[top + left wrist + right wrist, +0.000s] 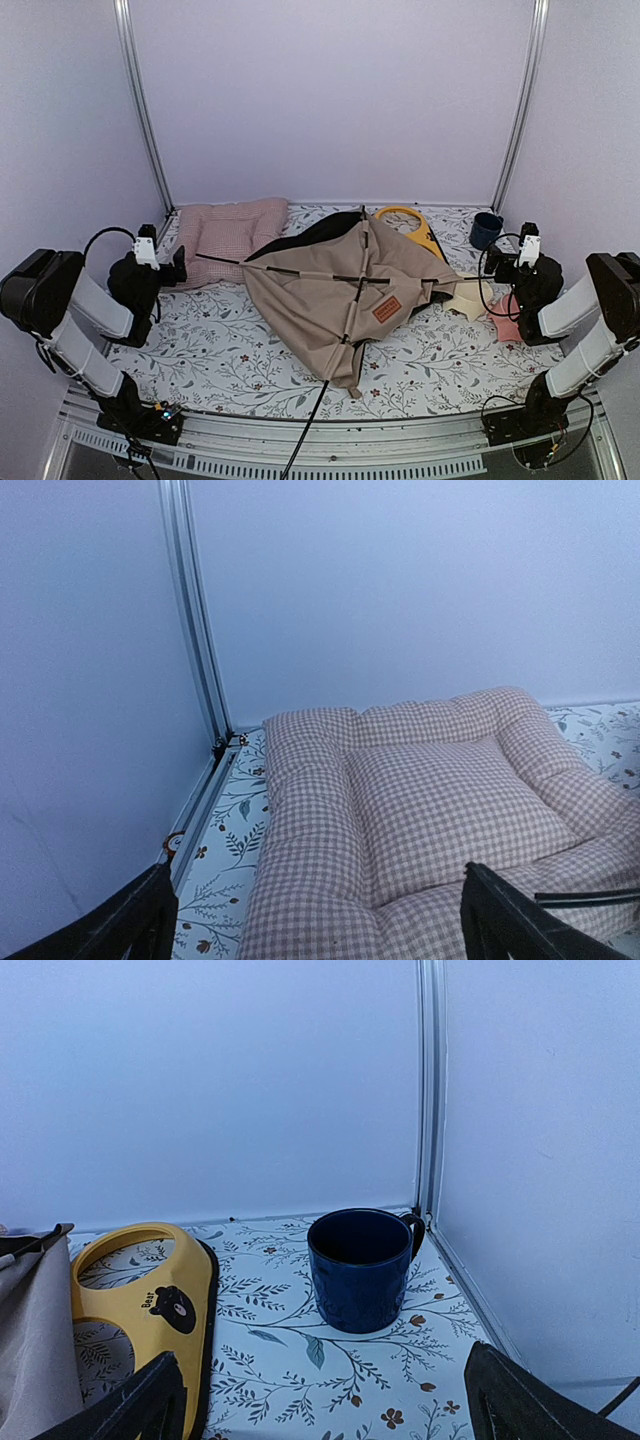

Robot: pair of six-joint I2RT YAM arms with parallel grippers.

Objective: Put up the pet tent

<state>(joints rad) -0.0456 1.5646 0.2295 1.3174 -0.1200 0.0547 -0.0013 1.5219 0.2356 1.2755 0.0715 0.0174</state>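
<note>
The left arm (95,305) is folded at its side, elbow bent and wrist raised. The left tool (178,264) points forward, jaws spread wide, gripping nothing. The right arm (580,305) mirrors it, and the right tool (494,262) is likewise wide and empty.

We look down on the whole table (220,350) from above and behind. Our left wrist view sits close to the checked cushion (440,820), facing the back-left corner; our right faces the blue mug (360,1275). The top view shares both.
</note>
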